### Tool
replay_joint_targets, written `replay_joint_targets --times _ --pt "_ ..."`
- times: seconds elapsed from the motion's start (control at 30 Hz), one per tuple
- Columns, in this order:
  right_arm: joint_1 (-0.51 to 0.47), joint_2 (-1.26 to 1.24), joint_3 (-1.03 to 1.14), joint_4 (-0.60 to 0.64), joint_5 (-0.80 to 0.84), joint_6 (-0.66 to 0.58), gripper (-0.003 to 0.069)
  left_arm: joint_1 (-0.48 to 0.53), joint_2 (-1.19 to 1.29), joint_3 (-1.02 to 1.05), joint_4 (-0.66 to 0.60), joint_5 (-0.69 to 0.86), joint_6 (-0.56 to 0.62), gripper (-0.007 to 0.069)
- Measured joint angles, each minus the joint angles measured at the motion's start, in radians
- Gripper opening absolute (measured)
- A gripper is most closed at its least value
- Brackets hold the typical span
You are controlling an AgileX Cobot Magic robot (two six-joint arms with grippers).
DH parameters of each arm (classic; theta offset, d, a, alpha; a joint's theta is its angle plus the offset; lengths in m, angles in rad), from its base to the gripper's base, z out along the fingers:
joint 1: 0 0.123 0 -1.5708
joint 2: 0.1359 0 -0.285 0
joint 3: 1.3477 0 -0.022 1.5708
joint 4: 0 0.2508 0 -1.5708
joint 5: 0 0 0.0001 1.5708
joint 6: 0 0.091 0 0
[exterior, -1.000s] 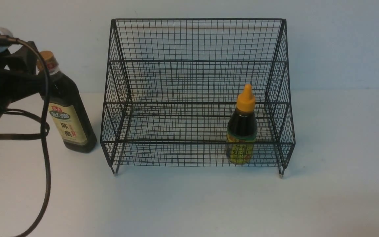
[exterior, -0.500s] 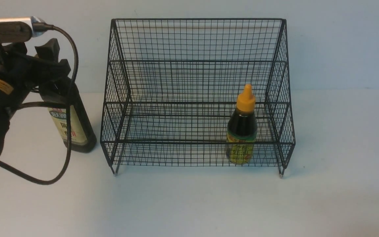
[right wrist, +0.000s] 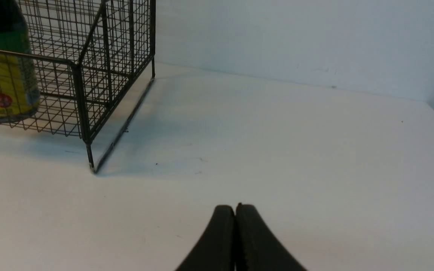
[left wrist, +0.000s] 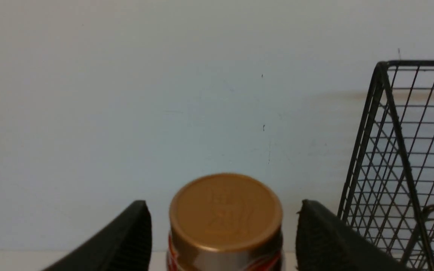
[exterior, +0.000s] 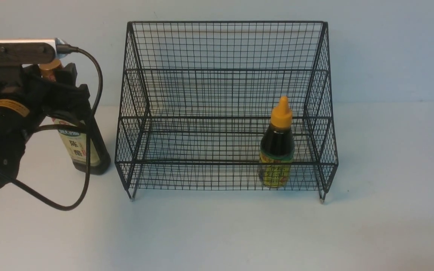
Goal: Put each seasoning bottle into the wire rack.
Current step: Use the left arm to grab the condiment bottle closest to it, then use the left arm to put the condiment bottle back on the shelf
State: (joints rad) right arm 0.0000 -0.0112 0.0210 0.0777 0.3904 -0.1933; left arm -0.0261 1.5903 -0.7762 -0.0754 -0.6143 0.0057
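The tall seasoning bottle, dark with a cream label, stands on the table just left of the wire rack. My left gripper is open, with a finger on either side of its neck. In the left wrist view the gold-brown cap sits between the left gripper's two black fingers, a gap on each side. The short seasoning bottle with the orange-yellow nozzle stands on the rack's lower tier at the right, and its yellow label shows in the right wrist view. My right gripper is shut, empty, above bare table right of the rack.
The left arm's black cable loops down in front of the tall bottle. The rack's left side wall stands close beside the left gripper. A pale wall runs right behind the rack. The white table stretches out in front.
My left gripper has swung in from the left and settled around the tall bottle's neck, its jaws spreading wider. The bottles, the rack and the right gripper have stayed put.
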Motion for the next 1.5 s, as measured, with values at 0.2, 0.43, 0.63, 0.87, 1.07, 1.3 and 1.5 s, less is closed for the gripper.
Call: replay_joint_targets --times 0.2,0.43,0.63,0.87,1.07,1.3,1.5 --pt "0.000 0.000 0.000 0.000 0.000 0.000 -0.0013 0.000 0.032 -0.009 0.000 -0.057 0.002 0.0451" --pt "0.000 0.000 0.000 0.000 0.000 0.000 -0.0013 0.000 0.044 -0.023 0.000 -0.082 0.003 0.0311" --pt "0.000 0.000 0.000 0.000 0.000 0.000 -0.0013 0.000 0.021 -0.024 0.000 -0.046 0.010 0.0311" --pt "0.000 0.000 0.000 0.000 0.000 0.000 -0.0013 0.000 -0.107 -0.022 -0.040 0.082 0.071 0.0311" --pt "0.000 0.000 0.000 0.000 0.000 0.000 -0.0013 0.000 -0.201 -0.022 -0.045 0.139 0.093 0.0311" --pt "0.000 0.000 0.000 0.000 0.000 0.000 -0.0013 0.000 -0.249 -0.160 -0.065 0.353 0.094 0.0311" --pt "0.000 0.000 0.000 0.000 0.000 0.000 -0.0013 -0.005 -0.251 -0.351 -0.090 0.538 0.095 0.0311"
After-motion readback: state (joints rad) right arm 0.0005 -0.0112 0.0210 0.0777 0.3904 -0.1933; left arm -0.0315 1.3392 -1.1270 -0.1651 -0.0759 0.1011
